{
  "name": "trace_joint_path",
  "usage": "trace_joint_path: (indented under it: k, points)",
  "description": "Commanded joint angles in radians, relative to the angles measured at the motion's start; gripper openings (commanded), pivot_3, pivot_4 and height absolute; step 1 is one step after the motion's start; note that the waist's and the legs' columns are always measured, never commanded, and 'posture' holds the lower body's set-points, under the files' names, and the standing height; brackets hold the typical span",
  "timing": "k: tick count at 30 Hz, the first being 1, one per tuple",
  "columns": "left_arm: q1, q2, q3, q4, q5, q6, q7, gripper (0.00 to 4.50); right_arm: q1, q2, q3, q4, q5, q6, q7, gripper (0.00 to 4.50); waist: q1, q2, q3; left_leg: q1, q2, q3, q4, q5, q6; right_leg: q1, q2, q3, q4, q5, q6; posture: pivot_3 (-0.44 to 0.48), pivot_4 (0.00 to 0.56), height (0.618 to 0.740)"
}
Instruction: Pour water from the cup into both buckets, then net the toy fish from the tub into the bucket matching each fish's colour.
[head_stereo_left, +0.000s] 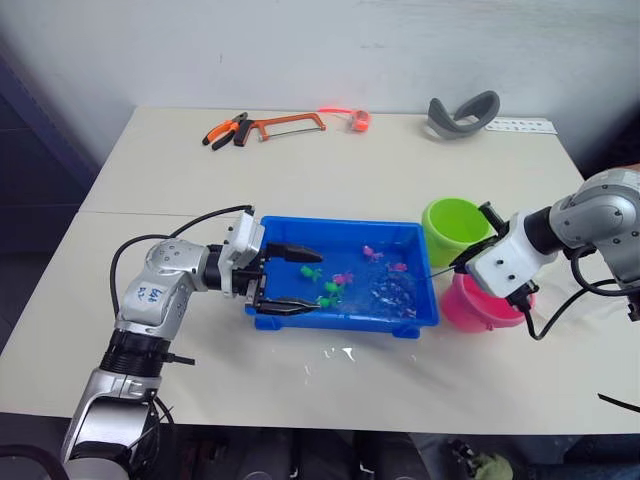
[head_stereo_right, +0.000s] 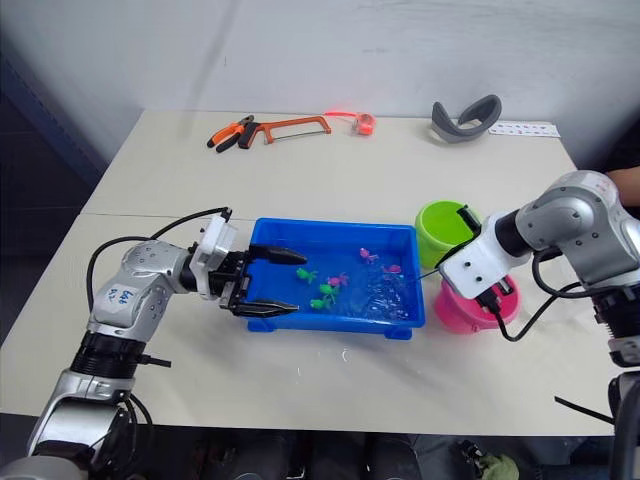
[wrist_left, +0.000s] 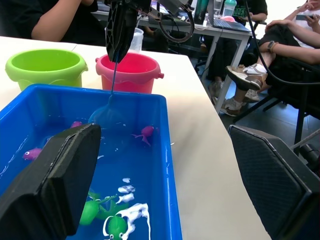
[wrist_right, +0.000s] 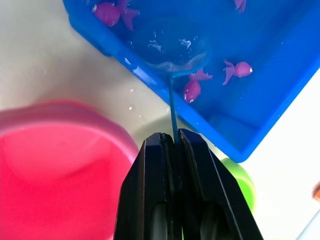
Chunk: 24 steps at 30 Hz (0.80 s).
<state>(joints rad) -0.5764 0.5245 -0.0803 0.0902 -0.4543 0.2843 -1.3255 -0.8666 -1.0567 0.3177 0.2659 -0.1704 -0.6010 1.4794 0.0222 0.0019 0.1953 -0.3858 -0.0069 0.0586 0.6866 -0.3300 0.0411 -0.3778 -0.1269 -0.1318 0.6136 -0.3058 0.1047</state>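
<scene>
The blue tub (head_stereo_left: 300, 320) holds water, pink toy fish (head_stereo_left: 372, 253) and green toy fish (head_stereo_left: 333, 288). My left gripper (head_stereo_left: 298, 280) is open at the tub's left end. One finger hangs over the water and the other is outside the front wall. My right gripper (head_stereo_left: 465, 266) hovers over the pink bucket (head_stereo_left: 470, 312), shut on the thin blue handle of a net (wrist_right: 172, 100). The net's hoop (wrist_left: 107, 117) dips into the water near two pink fish (wrist_right: 240, 69). The green bucket (head_stereo_left: 455, 228) stands behind the pink one. A clear cup (wrist_left: 136, 40) peeks from behind the pink bucket.
A hacksaw (head_stereo_left: 285, 125), orange pliers (head_stereo_left: 225, 130), an orange roll (head_stereo_left: 360, 120), a grey curved band (head_stereo_left: 462, 113) and a white strip (head_stereo_left: 520, 126) lie along the table's far edge. Water drops (head_stereo_left: 340, 352) spot the table in front of the tub. People (wrist_left: 280, 45) sit beyond the table.
</scene>
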Motion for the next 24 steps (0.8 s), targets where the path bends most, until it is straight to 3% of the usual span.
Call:
trace_joint_path:
  k: [1, 11, 24]
  points:
    - [-0.018, -0.006, 0.001, -0.006, -0.003, -0.017, -0.004, 4.45, -0.048, -0.022, 0.019, 0.014, -0.002, -0.046, 0.061, 0.00, 0.001, 0.000, 0.000, 0.000, 0.000, 0.000, 0.000, 0.000, 0.000, 0.000, 0.000, 0.000, 0.000, 0.000, 0.000, 0.000, 0.150, 0.740]
    - [-0.019, -0.028, 0.005, 0.000, -0.005, -0.026, 0.008, 4.45, -0.118, -0.037, 0.093, -0.020, 0.055, -0.053, 0.135, 0.00, -0.001, 0.000, 0.000, -0.001, 0.000, -0.001, 0.001, 0.000, 0.000, 0.000, 0.000, 0.000, 0.000, 0.000, 0.000, 0.000, 0.150, 0.740]
    - [-0.004, -0.025, 0.008, -0.020, -0.009, -0.019, 0.014, 4.45, -0.063, -0.064, 0.112, -0.124, 0.098, 0.025, 0.135, 0.00, 0.000, 0.000, 0.000, -0.001, 0.000, -0.001, 0.001, 0.000, 0.000, 0.000, 0.000, 0.000, 0.000, 0.000, 0.000, 0.000, 0.150, 0.740]
